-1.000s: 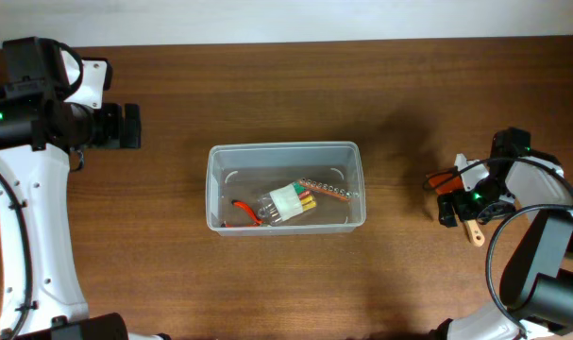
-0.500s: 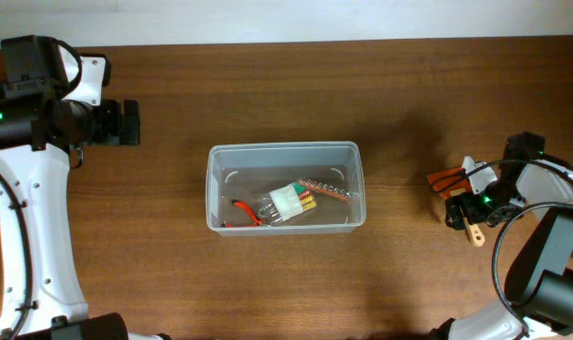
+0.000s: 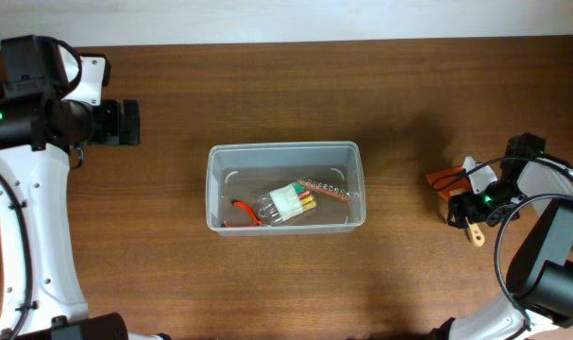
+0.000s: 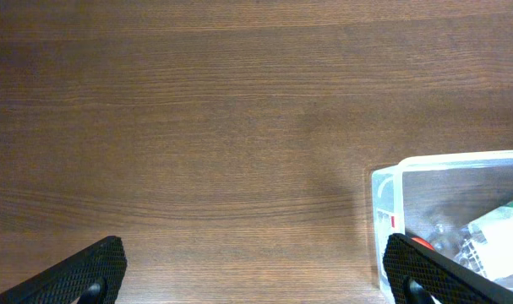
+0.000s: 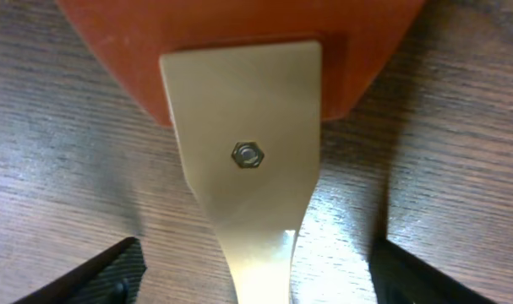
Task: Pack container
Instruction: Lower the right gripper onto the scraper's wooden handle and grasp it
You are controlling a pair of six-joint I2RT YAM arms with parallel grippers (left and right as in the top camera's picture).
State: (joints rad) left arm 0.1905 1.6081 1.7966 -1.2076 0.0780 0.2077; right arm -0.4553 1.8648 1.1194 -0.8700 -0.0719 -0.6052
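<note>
The clear plastic container (image 3: 284,151) sits mid-table. It holds a small clear box of coloured pieces (image 3: 288,202), a red-handled tool (image 3: 244,212) and a strip of small parts (image 3: 329,190). Its corner shows in the left wrist view (image 4: 386,196). My left gripper (image 3: 126,124) is open and empty, hovering over bare wood to the container's left (image 4: 260,279). My right gripper (image 3: 463,210) is open, low over a spatula with an orange blade (image 3: 446,179) and pale handle (image 5: 248,169). Its fingers (image 5: 104,274) straddle the handle without touching it.
The wooden table (image 3: 286,293) ends at a white wall along the far edge. The left arm's white links (image 3: 36,217) run down the left side. The spatula lies near the table's right end.
My right gripper has shifted slightly right and toward the front over the spatula, uncovering more of the orange blade. The left arm and container have not moved.
</note>
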